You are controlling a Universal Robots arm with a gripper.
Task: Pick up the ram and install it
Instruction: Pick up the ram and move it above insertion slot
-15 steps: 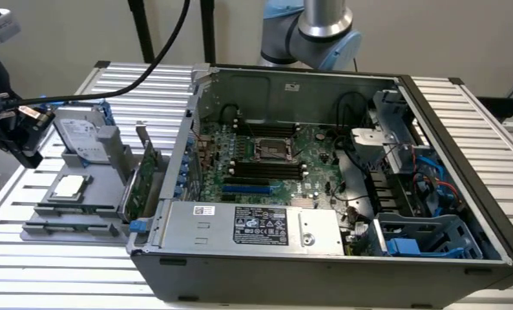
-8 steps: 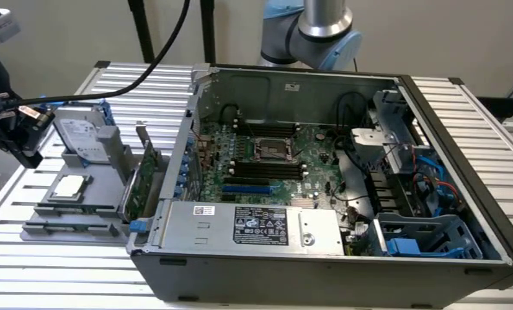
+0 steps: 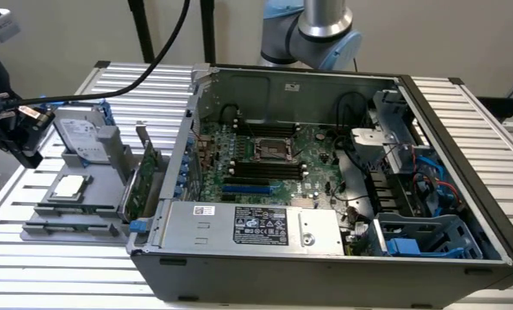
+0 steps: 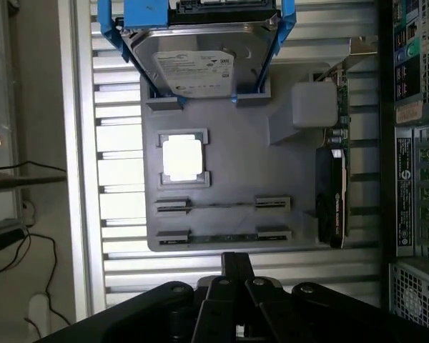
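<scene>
Gripper (image 4: 236, 266) hangs just off the grey tray (image 4: 236, 164), closed. Nearest it sits the ram (image 4: 222, 236), standing on edge in the tray (a second stick (image 4: 222, 205) lies parallel just beside). Beyond: one CPU (image 4: 181, 157), one hard drive (image 4: 193, 61), one expansion card (image 4: 336, 207).

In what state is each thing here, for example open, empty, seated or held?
computer case: open, side panel off.
motherboard's black slots: empty.
ram: on edge in the grey tray, not held.
hard drive: out of the case, propped on the tray.
expansion card: on edge at the tray's side.
processor: flat in its recess.
gripper: over the tray's edge, touching nothing.
</scene>
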